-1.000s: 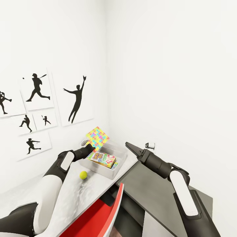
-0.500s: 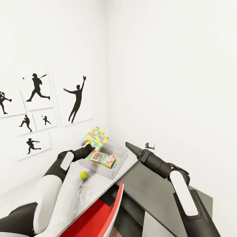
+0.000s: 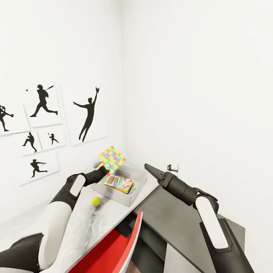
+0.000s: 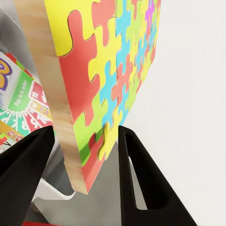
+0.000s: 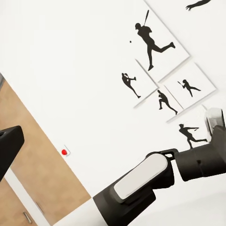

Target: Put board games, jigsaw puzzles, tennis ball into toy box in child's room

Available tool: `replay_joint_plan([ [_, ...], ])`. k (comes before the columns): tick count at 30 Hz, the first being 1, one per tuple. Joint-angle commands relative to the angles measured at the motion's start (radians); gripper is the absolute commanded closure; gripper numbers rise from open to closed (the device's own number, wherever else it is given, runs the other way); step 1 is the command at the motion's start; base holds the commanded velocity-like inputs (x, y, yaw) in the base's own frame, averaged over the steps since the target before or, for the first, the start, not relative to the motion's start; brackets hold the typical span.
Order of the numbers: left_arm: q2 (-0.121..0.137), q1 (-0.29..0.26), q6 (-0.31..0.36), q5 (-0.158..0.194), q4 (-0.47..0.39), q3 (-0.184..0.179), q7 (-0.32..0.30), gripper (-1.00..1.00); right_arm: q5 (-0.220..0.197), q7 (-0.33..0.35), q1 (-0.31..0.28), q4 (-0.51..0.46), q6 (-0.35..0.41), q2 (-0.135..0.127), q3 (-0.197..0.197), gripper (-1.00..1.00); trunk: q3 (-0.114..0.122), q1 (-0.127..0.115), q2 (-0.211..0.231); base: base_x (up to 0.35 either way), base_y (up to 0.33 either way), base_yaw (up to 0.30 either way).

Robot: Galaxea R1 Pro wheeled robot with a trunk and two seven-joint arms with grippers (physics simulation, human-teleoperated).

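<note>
My left gripper (image 3: 106, 169) is shut on a jigsaw puzzle (image 3: 112, 159), a mosaic square held tilted on edge just above the far-left rim of the toy box (image 3: 131, 200). In the left wrist view the puzzle (image 4: 108, 70) stands between the two black fingers (image 4: 141, 183). Inside the toy box lies the Skip-Bo board game (image 3: 117, 184), with another coloured edge under it. The tennis ball (image 3: 96, 201) rests on the table (image 3: 81, 231) beside my left forearm. My right gripper (image 3: 151, 169) hovers open and holding nothing to the right of the box.
A lower dark grey unit (image 3: 178, 223) sits under my right arm. A red chair back (image 3: 113, 250) rises at the table's near edge. Black sports-silhouette pictures (image 3: 89, 115) hang on the left wall. The toy box stands in the room's corner.
</note>
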Motion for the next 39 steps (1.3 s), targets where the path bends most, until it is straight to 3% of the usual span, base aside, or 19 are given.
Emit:
replay_joint_plan([
  [1,-0.001,0.000,0.009,0.001,0.000,0.007,-0.001,1.00,-0.004,-0.001,0.000,0.000,0.006,0.000,-0.001,-1.00,0.000,0.000,-0.001,0.000,0.000,0.000],
  [22,0.000,0.000,0.010,-0.009,-0.002,0.005,0.005,1.00,-0.004,-0.068,0.000,0.001,0.006,0.009,0.004,-1.00,0.000,0.000,-0.001,0.000,0.000,0.000],
  [31,-0.001,0.000,0.009,-0.022,-0.002,0.006,0.006,1.00,-0.003,-0.131,0.000,0.002,0.008,0.009,0.005,-1.00,0.000,0.000,-0.001,0.000,0.000,0.000],
  [39,-0.001,0.000,0.010,-0.024,-0.002,0.006,0.005,1.00,-0.003,-0.138,0.000,0.002,0.007,0.010,0.004,-1.00,-0.007,0.000,-0.001,0.000,0.000,0.000],
])
